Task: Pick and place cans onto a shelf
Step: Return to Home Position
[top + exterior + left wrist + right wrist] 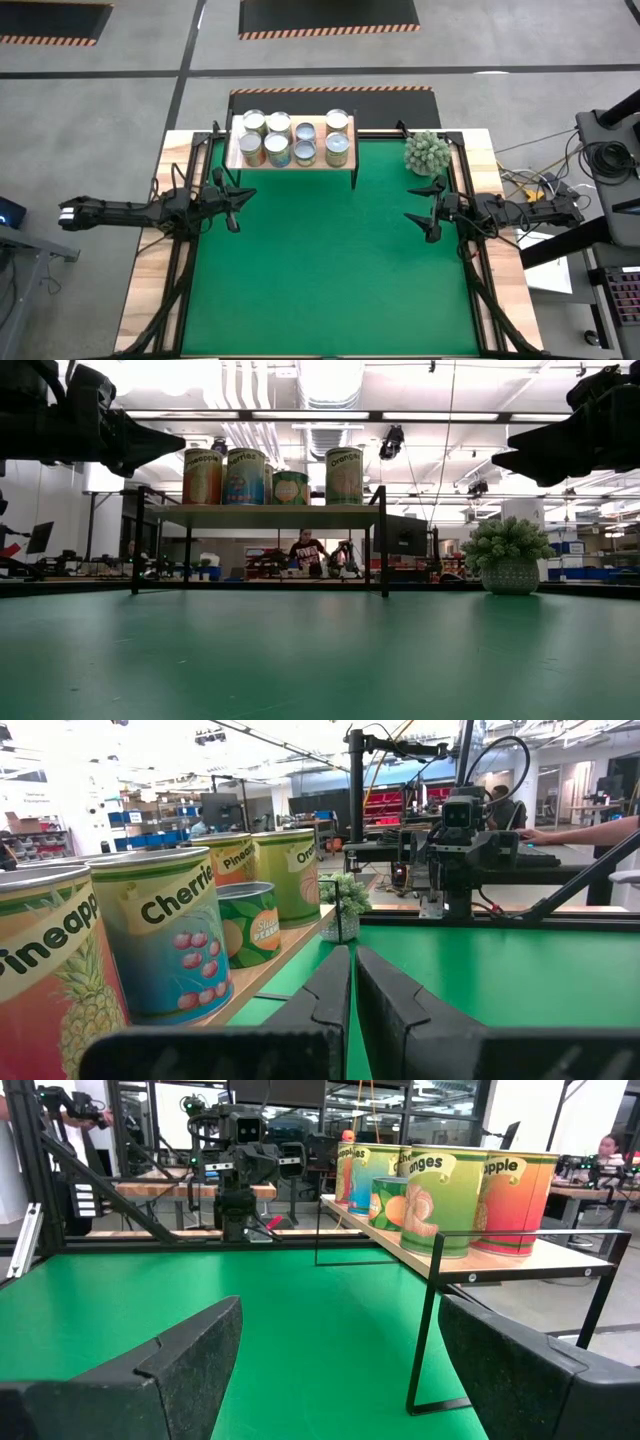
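Observation:
Several cans (pixel 290 140) with silvery tops and coloured labels stand upright on the shelf (pixel 291 166), a light-wood board on thin black legs at the far edge of the green mat. They also show in the low view (pixel 226 477) and both wrist views (pixel 170 935) (pixel 440 1192). My left gripper (pixel 240 204) (pixel 353 956) hangs shut over the mat's left side, level, touching nothing. My right gripper (pixel 418 207) (pixel 340 1320) hangs open over the mat's right side, with nothing between its fingers. Both are raised above the mat (pixel 150 445) (pixel 520 460).
A fuzzy pale-green ball plant (pixel 427 152) (pixel 508 560) stands at the mat's far right corner, right of the shelf. Wooden strips (pixel 150 290) and black frame rails border the mat. The green mat (pixel 330 270) between the arms is bare. A person (pixel 305 550) sits in the room beyond.

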